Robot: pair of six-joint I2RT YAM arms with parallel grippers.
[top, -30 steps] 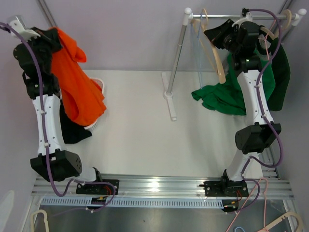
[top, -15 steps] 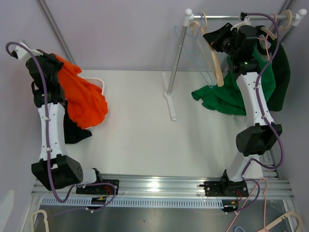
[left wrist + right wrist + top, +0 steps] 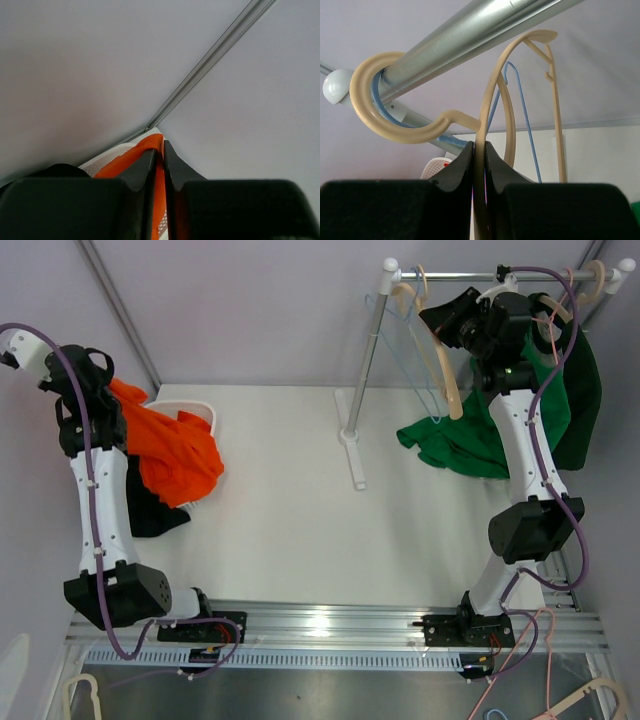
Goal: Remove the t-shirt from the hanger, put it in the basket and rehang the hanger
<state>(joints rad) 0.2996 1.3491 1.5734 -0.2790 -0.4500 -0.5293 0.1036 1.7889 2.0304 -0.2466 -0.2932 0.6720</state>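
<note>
My left gripper (image 3: 108,390) is shut on an edge of the orange t-shirt (image 3: 180,455) at the far left; the shirt droops from it over a white basket (image 3: 196,408). In the left wrist view orange cloth (image 3: 127,157) runs between my shut fingers (image 3: 160,147). My right gripper (image 3: 447,322) is shut on a bare cream hanger (image 3: 452,370) whose hook hangs on the metal rail (image 3: 470,275). In the right wrist view the hanger's hook (image 3: 492,95) rises from between my fingers (image 3: 479,147) to the rail (image 3: 470,30).
A green shirt (image 3: 455,445) and a dark green garment (image 3: 585,390) hang at the right of the rack. A thin blue hanger (image 3: 375,310) and other cream hangers hang on the rail. A black garment (image 3: 150,512) lies under the orange shirt. The rack's pole (image 3: 362,370) stands mid-table.
My left gripper has moved left and down with the orange t-shirt, which has sunk from high up onto the basket. My right gripper stayed where it was by the rail with the hanger.
</note>
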